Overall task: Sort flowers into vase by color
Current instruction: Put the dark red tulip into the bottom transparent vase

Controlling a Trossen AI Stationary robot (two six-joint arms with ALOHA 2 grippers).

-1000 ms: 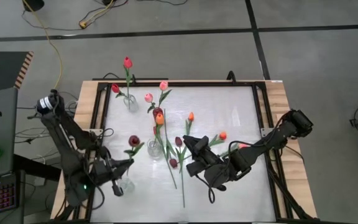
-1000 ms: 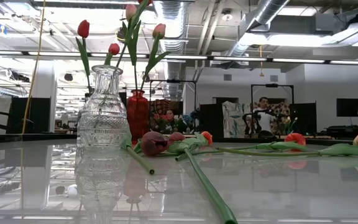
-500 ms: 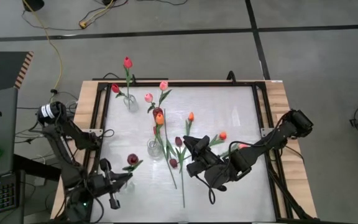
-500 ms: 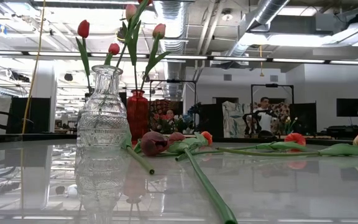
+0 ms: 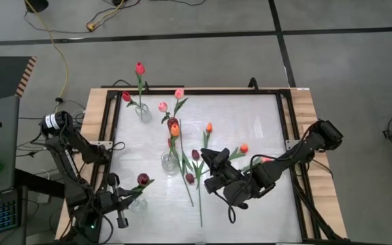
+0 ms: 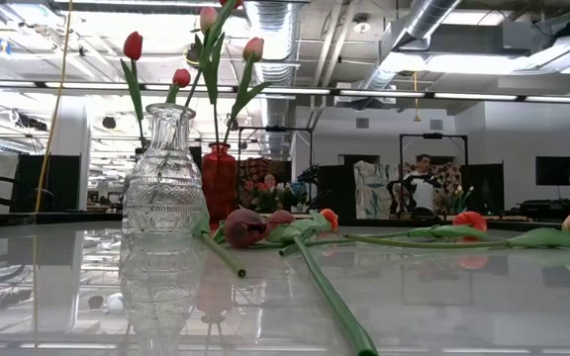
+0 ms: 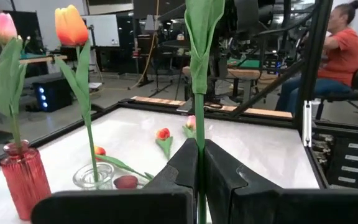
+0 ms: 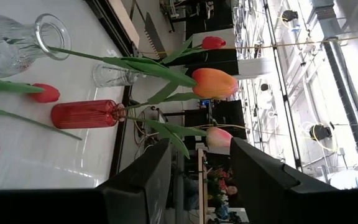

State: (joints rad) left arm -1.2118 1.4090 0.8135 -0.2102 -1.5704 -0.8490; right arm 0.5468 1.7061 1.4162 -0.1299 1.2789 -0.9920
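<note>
My left gripper is at the table's near left, shut on a dark maroon tulip whose stem stands upright. A small clear vase is right beside the gripper; the stem's lower end is hidden. My right gripper hangs open over the loose flowers lying at mid-table, and touches none of them. Red tulips stand in a small clear vase. Pink tulips stand in a red vase. An orange tulip stands in a crystal vase. My left gripper pinches the maroon tulip's thin green stem between its two fingers, below the leaf. The fingers lie level and cross the stem. The stem stands upright in the hold, and its bud is above the wrist view's edge.
Loose orange tulips, maroon tulips and long stems lie across the middle and right of the table. A dark frame rims the table. People are in the room beyond.
My left gripper has gone down and toward the table's near edge, still shut on the maroon tulip. The tulip has come with it and stays upright. My right arm has kept still.
</note>
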